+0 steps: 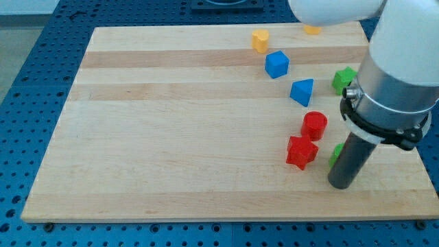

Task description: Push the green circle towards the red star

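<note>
You see a pale wooden board (192,123) with smooth grain. My tip (341,184), a dark matte rod end with no hand to open or close, stands at the view's lower right, hiding most of the green circle (335,155) just behind it. The red star (301,151) lies just to the left, below a red cylinder (315,125).

On the surface (171,137), the red star (301,151) lies toward the view's lower right, with the red cylinder (315,125) just above it. The green circle (336,155) sits right of the star, partly hidden behind the rod. The tip (341,184) rests just below the circle. The blue cube (277,64) and the blue block (302,91) lie above the cylinder.
</note>
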Controlling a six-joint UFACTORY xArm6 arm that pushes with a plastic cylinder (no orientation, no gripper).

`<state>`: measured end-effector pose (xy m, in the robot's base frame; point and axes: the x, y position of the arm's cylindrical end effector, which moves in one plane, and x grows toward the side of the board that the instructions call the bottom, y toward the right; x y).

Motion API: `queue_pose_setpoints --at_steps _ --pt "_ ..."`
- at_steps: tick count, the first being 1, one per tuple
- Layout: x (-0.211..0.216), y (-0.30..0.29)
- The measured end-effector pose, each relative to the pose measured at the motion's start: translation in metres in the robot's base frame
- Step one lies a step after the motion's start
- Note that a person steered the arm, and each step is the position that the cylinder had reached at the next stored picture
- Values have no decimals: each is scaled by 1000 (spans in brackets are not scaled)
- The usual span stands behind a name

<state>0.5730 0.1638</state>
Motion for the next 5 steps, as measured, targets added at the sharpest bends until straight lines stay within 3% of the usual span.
queue_pose_setpoints --at_steps 2,3,4,5 --pt "-11 45" --pt "-19 33" --pt "9 28" --pt "2 -7"
